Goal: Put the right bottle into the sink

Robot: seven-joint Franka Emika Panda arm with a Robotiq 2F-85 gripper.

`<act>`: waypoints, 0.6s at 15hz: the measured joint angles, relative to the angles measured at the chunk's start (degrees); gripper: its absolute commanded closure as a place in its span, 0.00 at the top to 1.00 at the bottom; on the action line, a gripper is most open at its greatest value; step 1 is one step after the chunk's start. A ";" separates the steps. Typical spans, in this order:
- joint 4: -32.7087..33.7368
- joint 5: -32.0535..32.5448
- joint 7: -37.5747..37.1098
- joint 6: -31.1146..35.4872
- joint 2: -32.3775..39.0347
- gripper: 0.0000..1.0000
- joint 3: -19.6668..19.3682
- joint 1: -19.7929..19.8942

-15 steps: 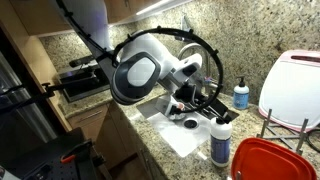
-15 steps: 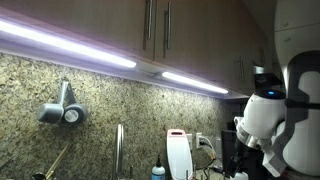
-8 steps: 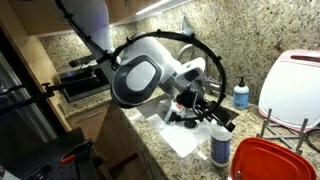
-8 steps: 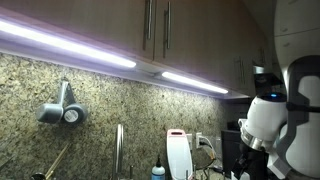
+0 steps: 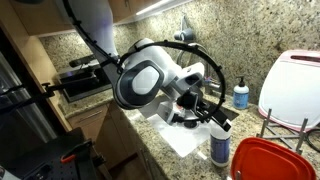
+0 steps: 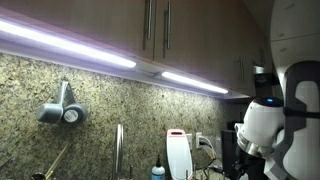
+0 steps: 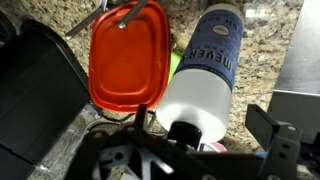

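Note:
The right bottle [image 5: 221,143] is tall and white with a black cap, and it stands on the speckled counter near the front edge. In the wrist view the right bottle [image 7: 205,75] shows its bluish label, and its cap sits between my fingers. My gripper [image 7: 205,128] is open around the cap without touching it. In an exterior view my gripper [image 5: 218,114] hovers just above and beside the bottle's top. The sink [image 5: 178,135] lies under the arm and is mostly hidden by it. Its faucet [image 6: 118,146] shows in an exterior view.
A red container lid [image 7: 125,55] lies right beside the bottle. A small blue pump bottle [image 5: 241,95] stands by the back wall. A white board [image 5: 295,85] leans in a rack at the right. A black appliance [image 5: 82,82] sits on the counter at the left.
The arm has shifted a little toward the white bottle, bringing the open fingers closer over its cap. The bottle has not moved.

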State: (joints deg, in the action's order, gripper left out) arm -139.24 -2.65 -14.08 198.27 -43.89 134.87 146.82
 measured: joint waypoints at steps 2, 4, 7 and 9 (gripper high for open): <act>1.85 0.71 0.02 0.00 -0.29 1.00 1.05 0.96; 3.83 1.74 0.08 0.00 -0.29 1.00 2.32 2.44; 5.02 4.57 -1.07 0.01 -0.28 1.00 2.46 2.53; 5.14 5.44 -1.12 0.01 -0.28 1.00 2.44 2.49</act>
State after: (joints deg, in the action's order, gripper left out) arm -134.10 2.79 -15.20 198.27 -44.17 137.32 149.31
